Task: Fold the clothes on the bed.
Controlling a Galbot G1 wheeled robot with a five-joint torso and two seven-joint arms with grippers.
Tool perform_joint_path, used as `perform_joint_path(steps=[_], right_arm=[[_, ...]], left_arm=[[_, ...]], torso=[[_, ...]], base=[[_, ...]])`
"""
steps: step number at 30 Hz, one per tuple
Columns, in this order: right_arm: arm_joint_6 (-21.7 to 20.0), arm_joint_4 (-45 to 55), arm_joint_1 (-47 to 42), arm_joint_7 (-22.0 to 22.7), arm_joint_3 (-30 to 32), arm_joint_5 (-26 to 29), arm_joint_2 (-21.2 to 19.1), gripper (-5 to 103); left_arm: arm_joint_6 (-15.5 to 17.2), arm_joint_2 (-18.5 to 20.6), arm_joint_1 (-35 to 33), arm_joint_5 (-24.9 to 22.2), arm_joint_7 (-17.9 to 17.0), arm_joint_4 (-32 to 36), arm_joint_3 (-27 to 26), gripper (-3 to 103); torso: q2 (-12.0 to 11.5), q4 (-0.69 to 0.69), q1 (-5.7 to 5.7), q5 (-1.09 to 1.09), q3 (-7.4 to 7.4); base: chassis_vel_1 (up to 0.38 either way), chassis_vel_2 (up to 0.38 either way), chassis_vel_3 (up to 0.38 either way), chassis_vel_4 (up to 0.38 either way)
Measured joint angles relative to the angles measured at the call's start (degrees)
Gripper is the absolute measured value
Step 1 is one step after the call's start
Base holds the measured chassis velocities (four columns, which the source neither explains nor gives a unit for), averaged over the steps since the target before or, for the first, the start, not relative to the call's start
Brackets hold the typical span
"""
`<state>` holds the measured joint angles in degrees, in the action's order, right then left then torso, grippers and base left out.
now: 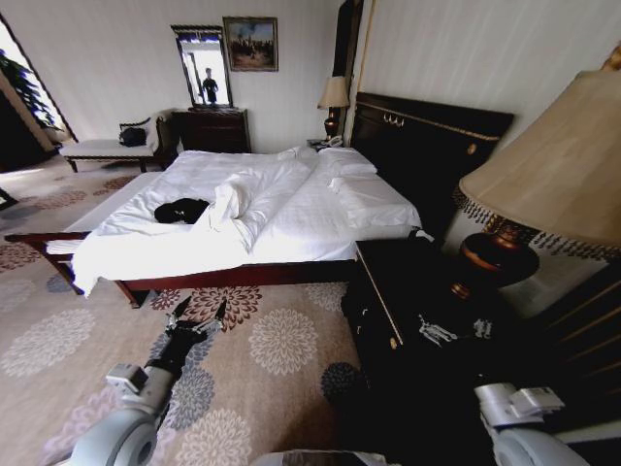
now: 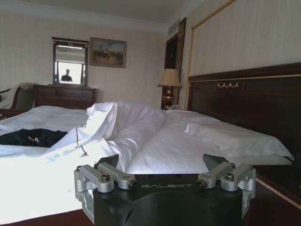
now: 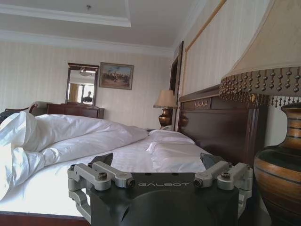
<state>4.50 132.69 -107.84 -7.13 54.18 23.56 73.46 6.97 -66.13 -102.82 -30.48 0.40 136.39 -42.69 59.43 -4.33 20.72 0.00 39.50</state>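
The clothes, a black T-shirt (image 1: 181, 210), lie crumpled on the near left part of the bed (image 1: 243, 275), beside a bunched fold of white duvet (image 1: 238, 199). In the left wrist view the T-shirt (image 2: 33, 137) lies low on the bed (image 2: 178, 146), well beyond the fingers. My left gripper (image 1: 197, 318) hangs open over the carpet just short of the bed's side, empty (image 2: 162, 162). My right gripper (image 1: 454, 328) is open and empty over the dark nightstand, facing across the bed (image 3: 157, 160).
A dark nightstand (image 1: 408, 291) with a large fringed lamp (image 1: 553, 175) stands close at my right. Flowered carpet (image 1: 281, 340) lies between me and the bed. A dresser with mirror (image 1: 211, 129) and a pale bench (image 1: 102, 148) stand at the far wall.
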Motion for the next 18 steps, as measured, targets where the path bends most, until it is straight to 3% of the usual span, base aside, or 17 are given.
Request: perform_joint_path(steps=[18], right_arm=[[0.20,-0.12,0.16,-0.38,-0.22,-0.74,-0.38,100]], left_arm=[[0.17,0.29,-0.06,-0.18,0.00,0.07,-0.09,100]], torso=[[0.00,-0.01,0.00,-0.01,0.00]], base=[[-0.080,0.077,0.075,-0.073]])
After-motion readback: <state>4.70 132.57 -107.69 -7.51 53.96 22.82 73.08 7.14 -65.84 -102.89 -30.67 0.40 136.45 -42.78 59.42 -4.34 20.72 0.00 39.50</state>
